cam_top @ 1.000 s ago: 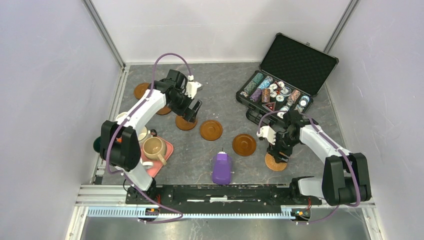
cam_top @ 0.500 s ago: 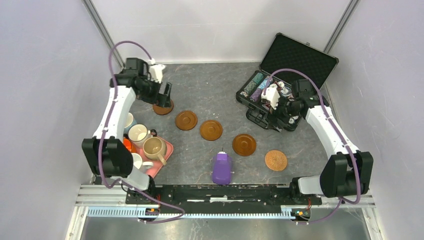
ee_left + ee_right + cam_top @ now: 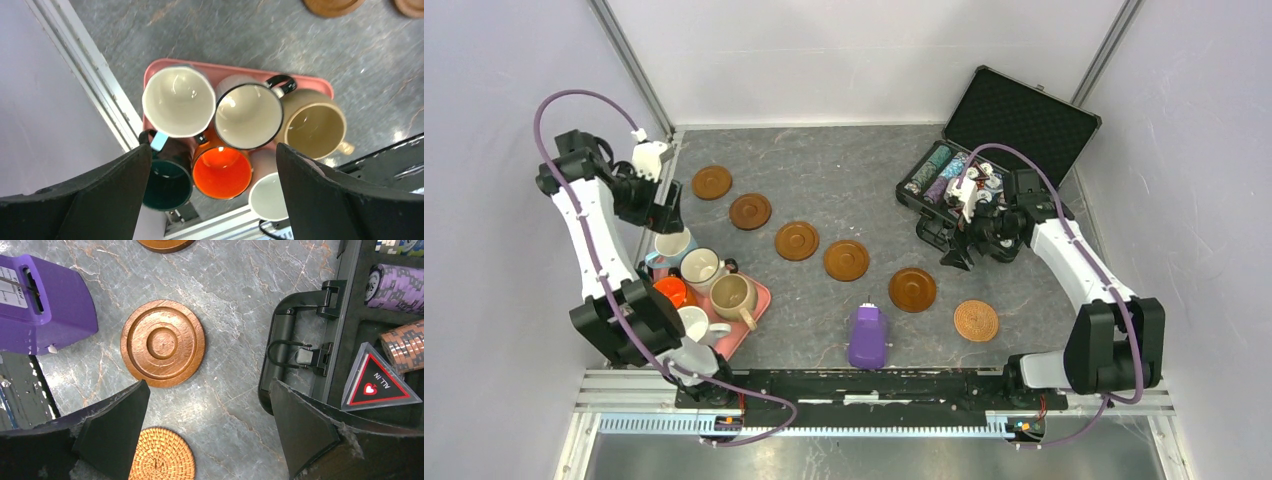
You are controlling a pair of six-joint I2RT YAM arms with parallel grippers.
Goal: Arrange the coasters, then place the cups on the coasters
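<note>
White arms [image 3: 589, 235] with black joints carry looping purple cables [image 3: 574, 94].

At the left edge of the pink tray [image 3: 310, 82] in the left wrist view, the dark green mug [image 3: 167, 182] is half hidden by the left gripper [image 3: 212, 150]. So is the white mug [image 3: 265, 197] at the tray's near edge. Beyond the tray, one coaster [image 3: 332, 5] and a second coaster [image 3: 411, 6] are cut off at the top.

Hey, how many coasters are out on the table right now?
6, all in one diagonal row: five dark wood coasters running from far left toward near right, then the lighter woven coaster at the near-right end. None seems hidden.
</note>
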